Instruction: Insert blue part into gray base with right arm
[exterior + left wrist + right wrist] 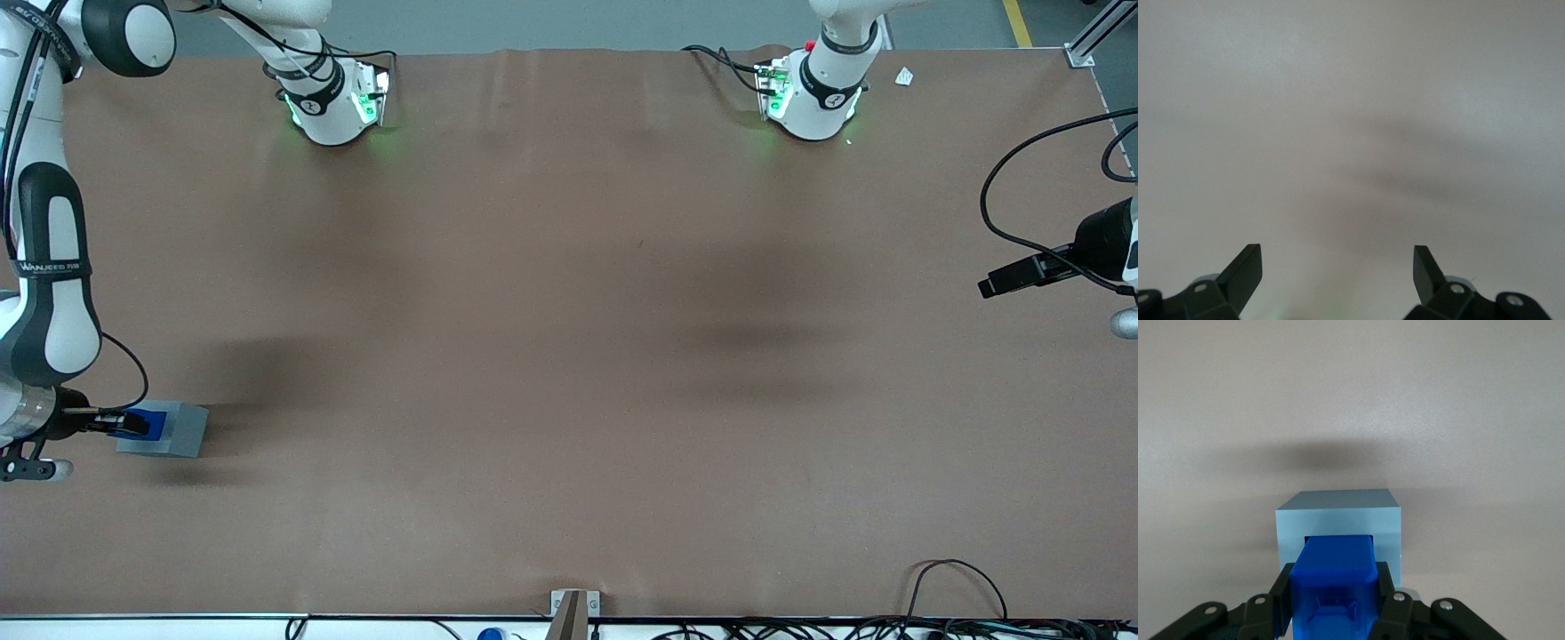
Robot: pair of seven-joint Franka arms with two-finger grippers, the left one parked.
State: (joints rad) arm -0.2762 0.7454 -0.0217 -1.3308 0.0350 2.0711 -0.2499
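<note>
Blue part (1333, 583): clamped between the fingers of the right arm's end effector (1333, 603), lower end entering the recess of the gray base (1338, 513) on the tabletop (569, 356), held aligned for insertion.

The bench (569, 356) is covered edge to edge with a brown sheet. The gray base (173, 433) sits flat on it toward the working arm's end, near the 8 o'clock part of the front view. The hand (124, 425) is at the base, closed on the blue part (1333, 587). A small white scrap (904, 77) lies around 1 o'clock.
</note>
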